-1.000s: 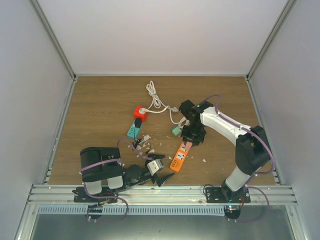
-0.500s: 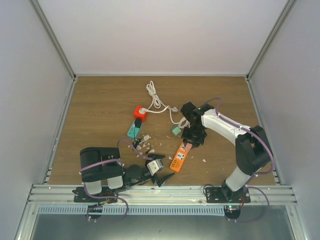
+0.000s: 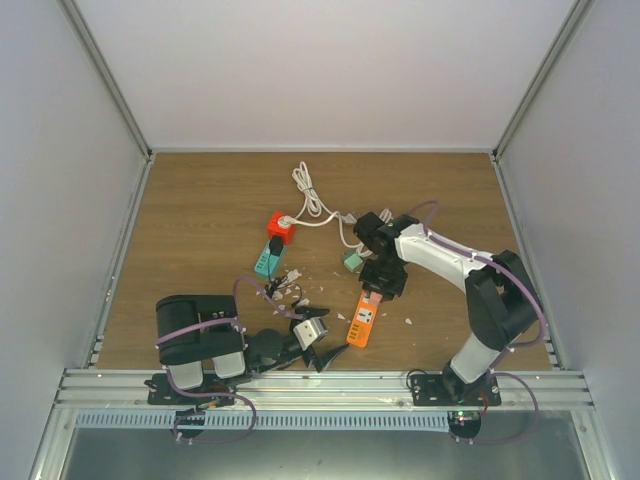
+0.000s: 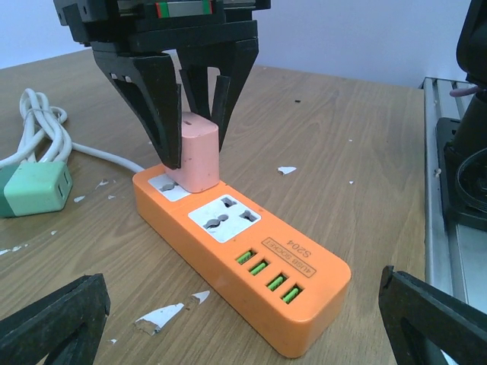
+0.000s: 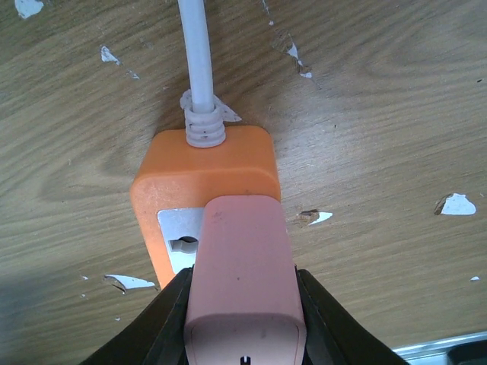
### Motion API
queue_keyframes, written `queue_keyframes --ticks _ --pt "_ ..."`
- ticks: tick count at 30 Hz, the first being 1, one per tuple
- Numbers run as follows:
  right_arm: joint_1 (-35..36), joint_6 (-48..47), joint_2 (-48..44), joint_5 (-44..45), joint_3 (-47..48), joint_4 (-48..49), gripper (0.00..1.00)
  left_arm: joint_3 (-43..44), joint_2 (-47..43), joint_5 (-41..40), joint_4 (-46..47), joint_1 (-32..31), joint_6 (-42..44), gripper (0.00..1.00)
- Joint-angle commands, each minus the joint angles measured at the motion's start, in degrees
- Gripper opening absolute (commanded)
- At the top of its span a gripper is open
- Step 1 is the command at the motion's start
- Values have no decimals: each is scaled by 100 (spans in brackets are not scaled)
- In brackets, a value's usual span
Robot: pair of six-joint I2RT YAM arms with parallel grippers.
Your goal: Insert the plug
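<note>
The right hand (image 4: 195,143) points straight down over the orange power strip (image 4: 255,255), grasping the pink plug (image 4: 198,160) standing upright on its cord-end socket; the left hand (image 3: 316,346) lies low beside the strip, fingers spread

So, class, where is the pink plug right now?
In the left wrist view the plug stands upright on the far end socket of the orange strip, held by the right gripper.
</note>
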Motion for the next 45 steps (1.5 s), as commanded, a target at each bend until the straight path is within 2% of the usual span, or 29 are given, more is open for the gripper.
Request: queue_keyframes --ticks 1,6,15,34,40,45 --pt "41 392 445 493 -157 -263 0 -79 -176 -142 244 -42 94 99" --pt "-130 78 811 891 93 -285 1 -123 -238 -149 243 -42 94 99" --pt "-464 -386 1423 1082 559 -44 1 -144 -240 -192 265 -42 94 99" --pt "-1547 -1434 1754 1637 1239 612 0 -52 -70 -175 288 -42 77 99" --pt "-1497 -1479 1596 1391 1095 851 1 -28 -35 -203 278 -42 85 99" --pt "-1166 -1435 1245 1728 967 971 1 36 54 -165 278 -42 68 99"
